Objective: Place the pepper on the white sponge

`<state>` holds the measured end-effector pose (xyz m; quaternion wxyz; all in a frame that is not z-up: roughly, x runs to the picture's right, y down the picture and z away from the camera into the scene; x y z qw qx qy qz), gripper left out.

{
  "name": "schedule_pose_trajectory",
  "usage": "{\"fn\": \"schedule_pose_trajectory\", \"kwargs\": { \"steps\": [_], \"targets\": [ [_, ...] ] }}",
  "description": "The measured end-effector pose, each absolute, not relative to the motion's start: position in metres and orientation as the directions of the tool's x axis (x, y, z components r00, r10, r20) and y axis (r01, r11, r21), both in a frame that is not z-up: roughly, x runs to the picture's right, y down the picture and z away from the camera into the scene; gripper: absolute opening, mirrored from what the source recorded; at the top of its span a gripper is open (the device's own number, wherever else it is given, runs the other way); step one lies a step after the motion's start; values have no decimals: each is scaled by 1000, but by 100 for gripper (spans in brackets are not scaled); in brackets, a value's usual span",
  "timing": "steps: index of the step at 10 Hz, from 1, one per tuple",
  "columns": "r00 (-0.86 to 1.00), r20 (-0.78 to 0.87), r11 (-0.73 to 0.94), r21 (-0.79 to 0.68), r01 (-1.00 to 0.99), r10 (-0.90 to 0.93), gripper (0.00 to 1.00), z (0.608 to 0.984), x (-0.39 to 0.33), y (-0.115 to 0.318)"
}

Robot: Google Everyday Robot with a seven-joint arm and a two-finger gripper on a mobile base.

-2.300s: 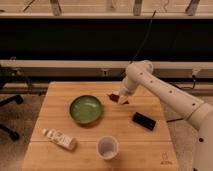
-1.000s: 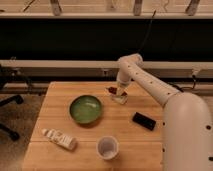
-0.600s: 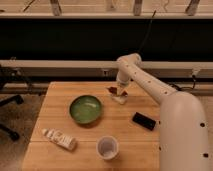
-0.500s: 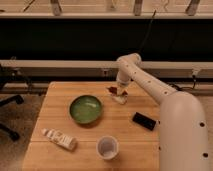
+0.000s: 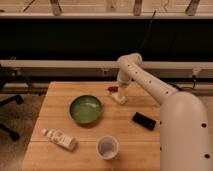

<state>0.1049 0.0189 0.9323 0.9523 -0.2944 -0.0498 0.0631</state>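
The pepper (image 5: 113, 89) is a tiny dark red item at the back of the wooden table (image 5: 60, 112), just left of the gripper's tip. The white sponge (image 5: 119, 98) is a small whitish block lying directly below and in front of it. My gripper (image 5: 120, 93) points down from the bent white arm and hangs right over the sponge, with the pepper at its left side. The pepper is not held; I cannot tell whether it touches the sponge.
A green bowl (image 5: 86, 109) sits left of the sponge. A white cup (image 5: 107, 147) stands near the front edge. A white labelled tube-bottle (image 5: 59, 138) lies at the front left. A black rectangular device (image 5: 145, 120) lies to the right, beside my arm.
Since the earliest frame the gripper, already near the sponge, has shifted a short way and opened. In the last second it has barely moved.
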Motion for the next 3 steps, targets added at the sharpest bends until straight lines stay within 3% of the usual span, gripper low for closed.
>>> {"fn": "schedule_pose_trajectory", "kwargs": {
  "steps": [3],
  "targets": [
    [985, 70, 820, -565, -90, 157, 80, 926, 111, 19]
  ]
}}
